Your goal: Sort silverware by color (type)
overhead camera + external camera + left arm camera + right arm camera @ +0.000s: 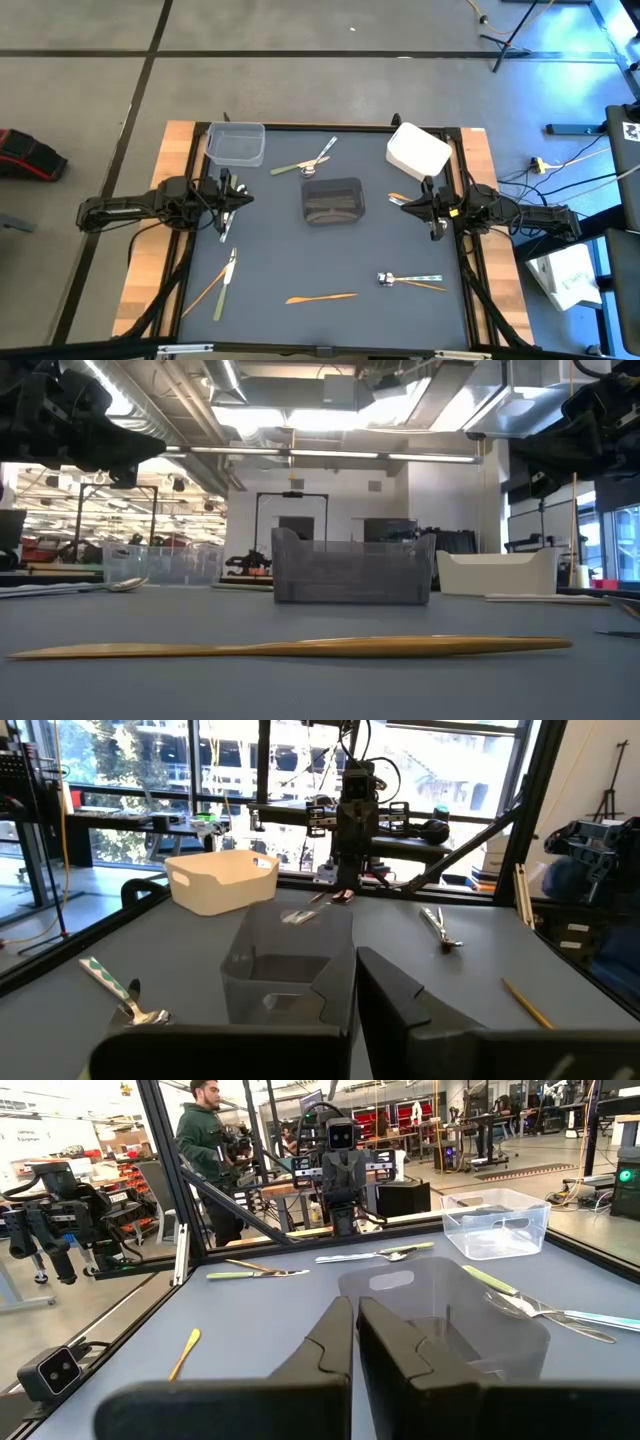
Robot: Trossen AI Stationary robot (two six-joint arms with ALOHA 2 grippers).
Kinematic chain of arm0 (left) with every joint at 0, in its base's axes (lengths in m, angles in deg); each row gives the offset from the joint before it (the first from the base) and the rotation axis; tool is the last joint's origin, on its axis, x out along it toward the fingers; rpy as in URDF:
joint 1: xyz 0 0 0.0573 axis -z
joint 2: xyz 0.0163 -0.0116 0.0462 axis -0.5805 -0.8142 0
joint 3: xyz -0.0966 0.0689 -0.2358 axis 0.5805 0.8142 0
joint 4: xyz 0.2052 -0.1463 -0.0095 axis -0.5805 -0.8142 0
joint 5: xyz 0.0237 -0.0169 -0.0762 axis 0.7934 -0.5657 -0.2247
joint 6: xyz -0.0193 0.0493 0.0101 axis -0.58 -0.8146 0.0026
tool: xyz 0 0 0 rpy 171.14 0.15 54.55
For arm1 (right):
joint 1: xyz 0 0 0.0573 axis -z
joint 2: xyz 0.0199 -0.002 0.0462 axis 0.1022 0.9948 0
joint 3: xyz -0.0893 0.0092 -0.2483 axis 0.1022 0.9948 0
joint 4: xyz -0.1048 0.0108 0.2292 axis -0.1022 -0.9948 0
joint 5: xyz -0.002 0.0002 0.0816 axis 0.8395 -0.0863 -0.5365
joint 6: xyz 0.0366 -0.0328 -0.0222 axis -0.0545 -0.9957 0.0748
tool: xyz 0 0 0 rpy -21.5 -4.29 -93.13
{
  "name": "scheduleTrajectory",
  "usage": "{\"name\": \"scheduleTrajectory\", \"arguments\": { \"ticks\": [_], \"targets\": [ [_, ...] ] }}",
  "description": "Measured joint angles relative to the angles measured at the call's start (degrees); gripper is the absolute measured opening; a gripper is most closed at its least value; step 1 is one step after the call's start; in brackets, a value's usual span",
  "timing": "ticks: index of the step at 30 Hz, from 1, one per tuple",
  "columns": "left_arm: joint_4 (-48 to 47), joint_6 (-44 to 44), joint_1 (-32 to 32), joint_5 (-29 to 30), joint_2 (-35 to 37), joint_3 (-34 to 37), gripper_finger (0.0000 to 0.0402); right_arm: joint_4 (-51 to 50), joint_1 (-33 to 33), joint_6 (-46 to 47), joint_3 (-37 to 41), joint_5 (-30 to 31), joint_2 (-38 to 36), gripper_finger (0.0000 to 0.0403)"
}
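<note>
Both arms hung over the tabletop (300, 260), one on each side of the grey bin (332, 200) in the middle. The left gripper (240, 196) sat at the left edge with its fingers pressed together, holding nothing. The right gripper (408, 204) faced it from the right edge, fingers likewise pressed together and empty; its wrist view showed the two dark fingers (330, 1345) meeting with barely a slit between them.

The silverware lay scattered, none of it in a container. At the back, between the clear tub (237, 144) and the white tub (417, 152), a green utensil (290, 167) and a silver spoon (318, 160) crossed each other. Near the front left, an orange utensil (209, 290) lay slanted just beside a green knife (222, 292), with a silver piece (230, 250) just above them. An orange knife (321, 297) lay flat at front centre, stretched right across the low view (290, 648). Toward the front right, a silver spoon with a green handle (408, 278) lay with a thin orange piece (428, 286) touching or just beside it. A short orange piece (398, 197) showed near the right gripper.

In the right wrist view, a person (205, 1150) stood beyond the table.
</note>
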Motion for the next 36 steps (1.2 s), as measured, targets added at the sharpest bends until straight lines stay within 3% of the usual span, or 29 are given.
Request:
{"name": "scheduleTrajectory", "arguments": {
  "ticks": [29, 33, 36],
  "targets": [
    [0.0, 0.0, 0.0, 0.0, 0.0, 0.0, 0.0008, 1.2, 0.0, -0.1, 0.0, 0.0, 0.0, 0.0012],
    [0.0, -0.1, 0.0, 0.0, 0.0, 0.0, 0.0008, 5.0, 0.0, -0.3, 0.0, 3.2, 0.0, 0.0012],
    [0.2, -6.0, 0.0, 1.8, 0.0, 0.0, 0.0008, 4.2, 0.0, -0.4, -0.8, 5.5, 0.3, 0.0012]
  ]
}}
